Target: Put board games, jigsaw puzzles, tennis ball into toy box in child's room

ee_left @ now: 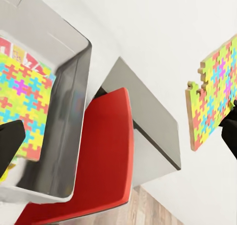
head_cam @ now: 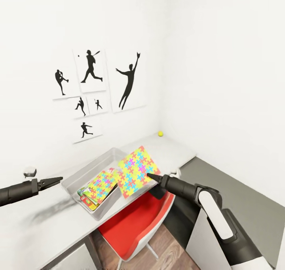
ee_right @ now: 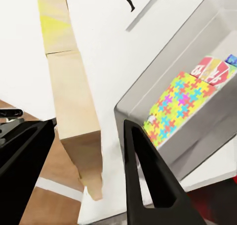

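Observation:
The pale grey toy box (head_cam: 76, 178) stands on the table (head_cam: 35, 226). In it lies one jigsaw puzzle (head_cam: 102, 185) on top of the board games (head_cam: 84, 199), whose white lettering peeks out (ee_right: 212, 69). My right gripper (head_cam: 151, 176) is shut on the second jigsaw puzzle (head_cam: 136, 169), holding it tilted just above the box's right end. In the right wrist view that puzzle (ee_right: 74, 111) shows edge-on between the fingers (ee_right: 148, 185). My left gripper (head_cam: 53, 180) hovers open left of the box, holding nothing. The tennis ball (head_cam: 160, 133) sits at the table's far corner.
A red chair (head_cam: 134, 226) is tucked under the table below the box. White walls close in behind and to the right, with black sport silhouettes (head_cam: 91, 88) on the back wall. A dark grey surface (head_cam: 237, 191) stretches away on the right.

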`<state>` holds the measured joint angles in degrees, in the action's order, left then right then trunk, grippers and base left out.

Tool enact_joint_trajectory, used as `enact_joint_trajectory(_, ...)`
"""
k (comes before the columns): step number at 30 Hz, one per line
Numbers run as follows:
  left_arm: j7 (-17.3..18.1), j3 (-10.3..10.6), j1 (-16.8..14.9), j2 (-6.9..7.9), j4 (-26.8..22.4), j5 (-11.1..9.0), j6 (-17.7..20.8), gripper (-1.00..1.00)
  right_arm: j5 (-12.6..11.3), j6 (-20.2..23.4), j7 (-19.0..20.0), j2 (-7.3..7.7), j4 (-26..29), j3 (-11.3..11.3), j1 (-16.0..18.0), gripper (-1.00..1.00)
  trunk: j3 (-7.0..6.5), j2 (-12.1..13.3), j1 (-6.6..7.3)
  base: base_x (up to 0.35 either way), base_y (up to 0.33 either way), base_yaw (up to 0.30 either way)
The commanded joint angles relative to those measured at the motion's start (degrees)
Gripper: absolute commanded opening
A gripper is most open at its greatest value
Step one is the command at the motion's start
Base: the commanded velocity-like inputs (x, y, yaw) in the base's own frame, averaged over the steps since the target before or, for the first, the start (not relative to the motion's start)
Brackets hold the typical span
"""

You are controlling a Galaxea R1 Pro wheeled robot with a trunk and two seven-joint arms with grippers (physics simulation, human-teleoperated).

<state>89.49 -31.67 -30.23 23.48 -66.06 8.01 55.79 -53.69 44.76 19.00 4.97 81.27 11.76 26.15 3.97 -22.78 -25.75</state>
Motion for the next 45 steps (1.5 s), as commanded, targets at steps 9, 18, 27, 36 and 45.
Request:
enact_joint_trajectory(9,0.51,-0.06,-0.09,-0.09,-0.03,0.61,0.47,1.0,-0.01,0.14,0.13,0.04,-0.04,0.01,0.09,-1.0,0.13,-0.13,-0.04,0.02,-0.012,0.285)
enact_joint_trajectory(18,0.51,0.01,-0.08,-0.22,-0.03,0.61,0.46,1.0,-0.07,0.16,0.05,-0.04,-0.09,0.03,0.2,-1.0,0.13,-0.13,-0.04,0.058,-0.033,0.285)
enact_joint_trajectory(27,0.51,0.24,-0.09,-0.58,-0.03,0.68,0.37,1.0,7.14,6.67,-6.9,-7.65,-12.43,0.27,15.55,-1.0,0.13,-0.13,-0.04,0.003,-0.001,0.285)
enact_joint_trajectory(36,0.51,0.12,-0.09,-0.62,-0.03,0.69,0.37,1.0,8.3,3.39,-8.61,-9.54,-33.29,0.38,25.37,-1.0,0.13,-0.13,-0.04,0.068,-0.011,0.285)
enact_joint_trajectory(45,0.51,0.28,-0.08,-0.62,-0.03,0.69,0.37,1.0,8.28,2.8,-8.32,-5.09,-34.62,0.44,25.57,-1.0,0.09,-0.13,-0.04,0.038,-0.017,0.073)
